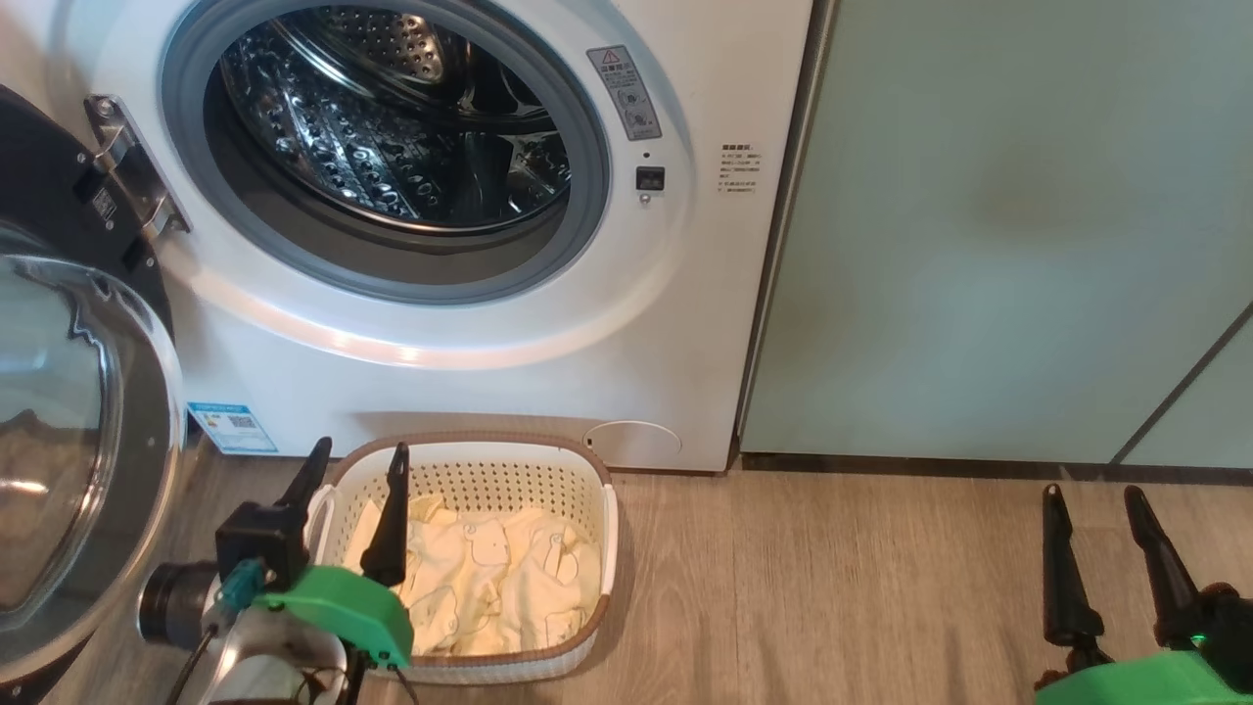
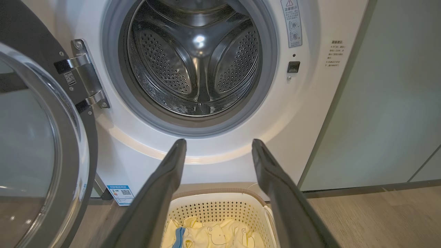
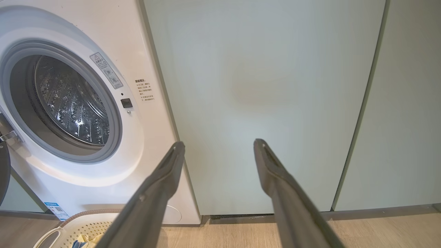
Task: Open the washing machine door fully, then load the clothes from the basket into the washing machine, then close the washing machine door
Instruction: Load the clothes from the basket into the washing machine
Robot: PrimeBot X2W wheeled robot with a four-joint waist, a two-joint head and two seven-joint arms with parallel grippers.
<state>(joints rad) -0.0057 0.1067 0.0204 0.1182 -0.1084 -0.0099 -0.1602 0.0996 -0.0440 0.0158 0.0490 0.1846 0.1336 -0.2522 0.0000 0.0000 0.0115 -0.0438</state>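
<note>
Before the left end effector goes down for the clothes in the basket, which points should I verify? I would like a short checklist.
1. The washing machine door stands wide open, the opening is free: ok.
2. The drum has no laundry in the part that shows: ok.
3. The left end effector is open, over the left side of the basket: ok.
4. All clothes lie inside the basket, none over its rim: ok.
5. The right end effector is open, well apart from the basket: ok.
6. Whether the clothes are tangled together: cannot tell.
</note>
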